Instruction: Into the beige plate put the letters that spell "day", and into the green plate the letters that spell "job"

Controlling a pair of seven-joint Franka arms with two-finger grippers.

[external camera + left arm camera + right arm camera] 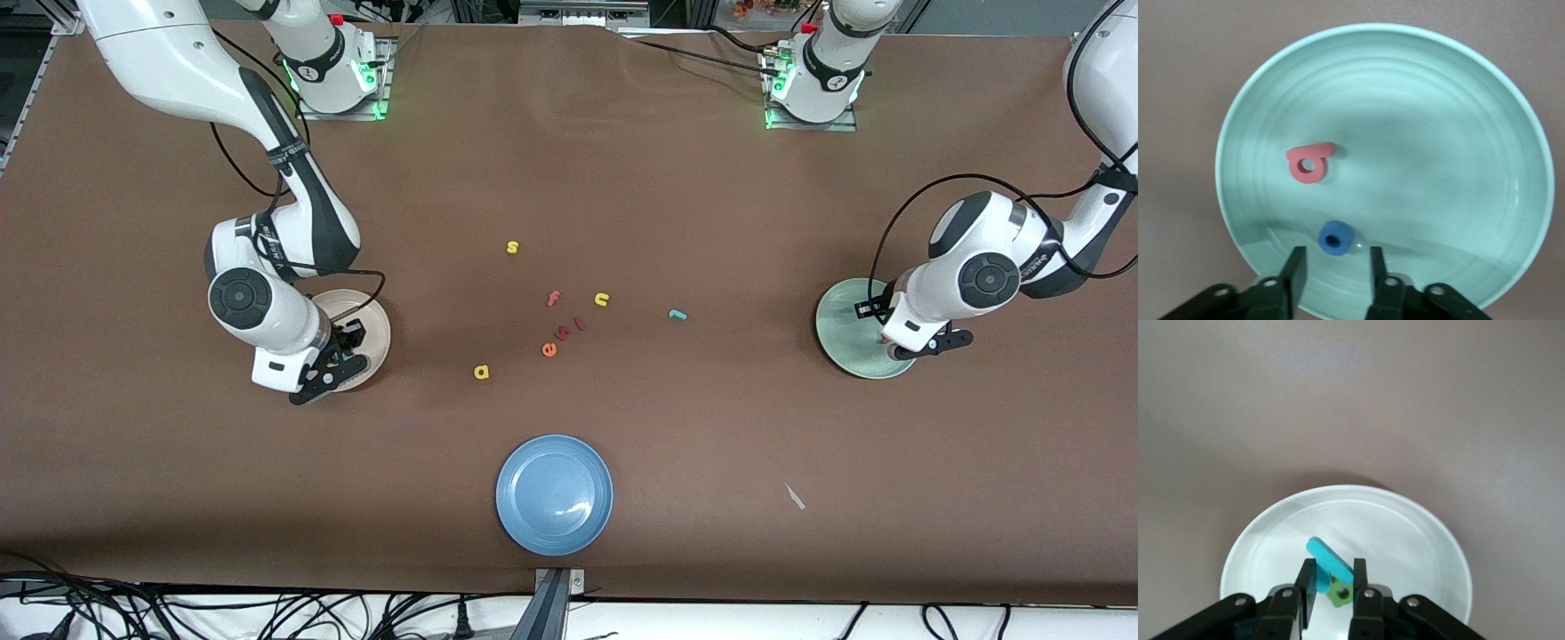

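now left gripper parted over green plate; right gripper clamps teal y over beige plate.

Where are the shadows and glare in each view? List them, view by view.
Front view: soft sheen on the blue plate; green base lights glow at the top. Left wrist view: the left pincer casts a broad shadow across the green plate, reaching the blue o. Right wrist view: the beige plate looks washed out, nearly white; the teal y sits sharp in the right pincer.
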